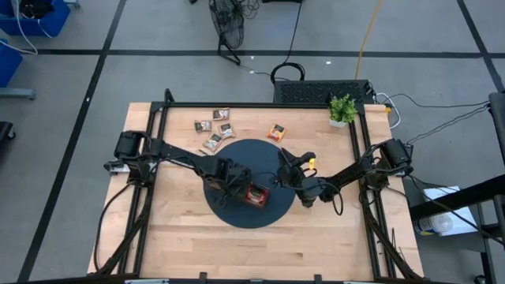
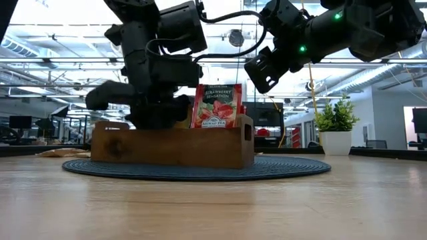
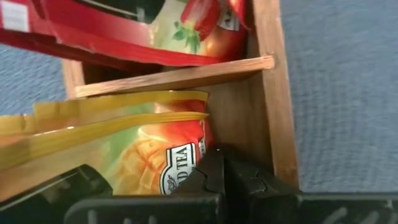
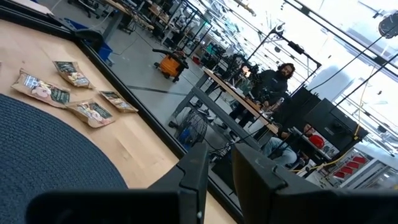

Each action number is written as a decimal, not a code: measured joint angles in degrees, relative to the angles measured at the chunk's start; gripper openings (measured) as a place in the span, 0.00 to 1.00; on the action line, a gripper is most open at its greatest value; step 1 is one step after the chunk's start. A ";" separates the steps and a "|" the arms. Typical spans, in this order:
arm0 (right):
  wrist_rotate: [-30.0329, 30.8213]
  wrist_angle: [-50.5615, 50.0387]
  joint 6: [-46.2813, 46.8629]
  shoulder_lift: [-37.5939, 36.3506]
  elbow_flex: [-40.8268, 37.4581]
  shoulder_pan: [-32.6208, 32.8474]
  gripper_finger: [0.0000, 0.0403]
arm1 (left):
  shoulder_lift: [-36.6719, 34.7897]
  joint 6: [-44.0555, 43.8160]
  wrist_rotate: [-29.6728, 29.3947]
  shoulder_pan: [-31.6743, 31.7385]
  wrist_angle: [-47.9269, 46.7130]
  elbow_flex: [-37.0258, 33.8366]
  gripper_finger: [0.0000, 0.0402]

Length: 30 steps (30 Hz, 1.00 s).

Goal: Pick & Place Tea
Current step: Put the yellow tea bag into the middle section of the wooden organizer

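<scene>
High view — left gripper point(image 1: 251, 192) over tray point(image 1: 254, 196) on round mat point(image 1: 237, 158); brown sachets point(image 1: 215, 128) loose beside it. 
Low view — red sachet point(image 2: 216, 105) upright in tray, reading "Strawberry Sensation". 
Left wrist view — fingers pressed together on orange sachet point(image 3: 124, 149). 
Right wrist view — right gripper point(image 4: 214, 168) aloft, slightly parted, empty.

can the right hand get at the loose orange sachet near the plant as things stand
Probably yes: the orange sachet lies alone on bare table, nothing on it, and the right hand hangs just short of it, holding nothing visible.
</scene>
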 joint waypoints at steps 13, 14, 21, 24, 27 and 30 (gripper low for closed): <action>0.00 0.02 1.28 0.00 0.00 0.01 0.15 | 0.00 -0.70 -9.69 -2.20 0.36 -0.09 0.00; -0.02 0.02 1.37 0.00 0.00 -0.01 0.15 | 0.00 -0.70 -10.06 -2.23 0.37 -0.11 0.00; 0.00 0.02 1.41 -0.01 0.00 0.00 0.15 | -0.13 -0.78 -10.38 -2.20 0.26 -0.13 0.03; 0.00 0.02 1.42 0.00 0.00 0.00 0.15 | -0.13 -1.14 -10.38 -2.20 0.12 -0.08 0.03; 0.00 0.02 1.40 0.00 0.00 0.00 0.15 | -0.13 -2.61 -10.36 -2.20 -1.06 0.81 0.03; 0.00 0.07 1.40 0.00 0.00 0.00 0.15 | -0.15 -4.25 -10.34 -2.20 -3.07 2.50 0.03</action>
